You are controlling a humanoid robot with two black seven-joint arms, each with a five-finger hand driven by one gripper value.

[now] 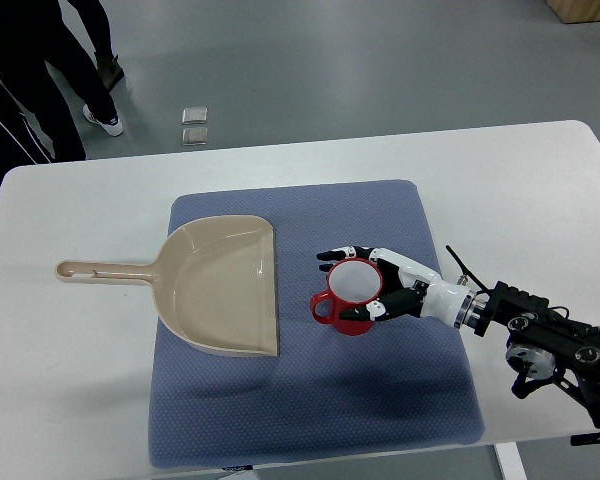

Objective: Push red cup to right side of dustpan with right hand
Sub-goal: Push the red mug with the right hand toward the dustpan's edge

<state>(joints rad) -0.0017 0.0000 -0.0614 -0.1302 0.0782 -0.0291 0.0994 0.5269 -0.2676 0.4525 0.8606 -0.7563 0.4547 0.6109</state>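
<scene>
A red cup (351,295) with a white inside stands upright on the blue mat (380,390), its handle pointing left toward the dustpan. The beige dustpan (220,285) lies on the mat's left half, its open edge facing right and its handle reaching left onto the table. The cup is just right of that edge, with a small gap. My right hand (375,282) comes in from the right and rests against the cup's right side. Its fingers (345,254) are spread and curve around the far rim and the near side without closing.
The white table (520,190) carries the mat. A person's legs and shoes (102,118) stand on the floor beyond the far left corner. Two small square objects (194,124) lie on the floor behind the table. My right arm (550,340) crosses the table's right front corner.
</scene>
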